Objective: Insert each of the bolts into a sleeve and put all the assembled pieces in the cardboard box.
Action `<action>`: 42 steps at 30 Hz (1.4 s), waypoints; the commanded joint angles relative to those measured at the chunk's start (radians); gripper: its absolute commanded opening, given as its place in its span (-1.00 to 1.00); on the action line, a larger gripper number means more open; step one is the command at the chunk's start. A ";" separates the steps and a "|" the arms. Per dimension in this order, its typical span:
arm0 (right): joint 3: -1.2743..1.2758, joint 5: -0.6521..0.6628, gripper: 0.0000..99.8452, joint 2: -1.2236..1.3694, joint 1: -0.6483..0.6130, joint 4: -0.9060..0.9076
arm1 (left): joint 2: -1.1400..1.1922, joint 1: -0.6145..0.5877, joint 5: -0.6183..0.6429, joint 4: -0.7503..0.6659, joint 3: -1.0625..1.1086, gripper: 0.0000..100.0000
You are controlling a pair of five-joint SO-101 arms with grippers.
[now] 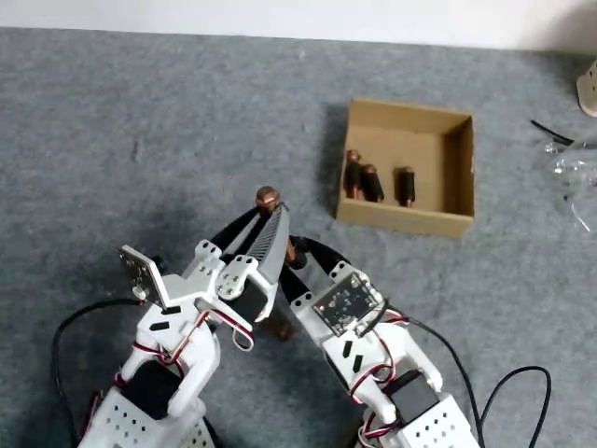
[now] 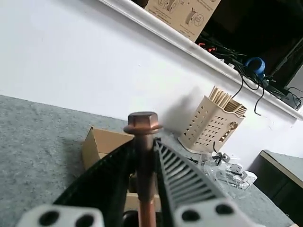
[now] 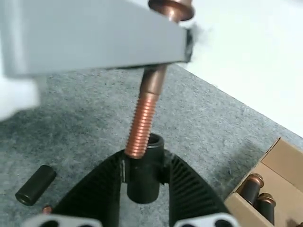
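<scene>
One bolt [image 2: 142,125] in left tool [image 2: 144,145], sleeve [image 3: 144,178] in right tool [image 3: 144,161]

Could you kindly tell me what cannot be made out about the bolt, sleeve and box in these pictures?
- Right wrist view: the middle of the bolt; the left pincer hides it.
- High view: where the bolt's tip is; the arms cover it.
- Left wrist view: the bolt's threaded end, cut off by the picture's edge; the cardboard box and its inside, behind the left pincer.
</scene>
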 commanded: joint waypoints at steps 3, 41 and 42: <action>0.151 0.009 -0.99 -0.008 -0.015 0.004 | -0.012 -0.013 -0.006 -0.031 -0.061 -0.99; 0.151 0.009 -0.99 -0.008 -0.002 -0.010 | -0.016 -0.004 0.057 0.063 0.074 -0.99; 0.151 0.009 -0.99 -0.008 -0.002 -0.010 | -0.016 -0.004 0.057 0.064 0.077 -0.99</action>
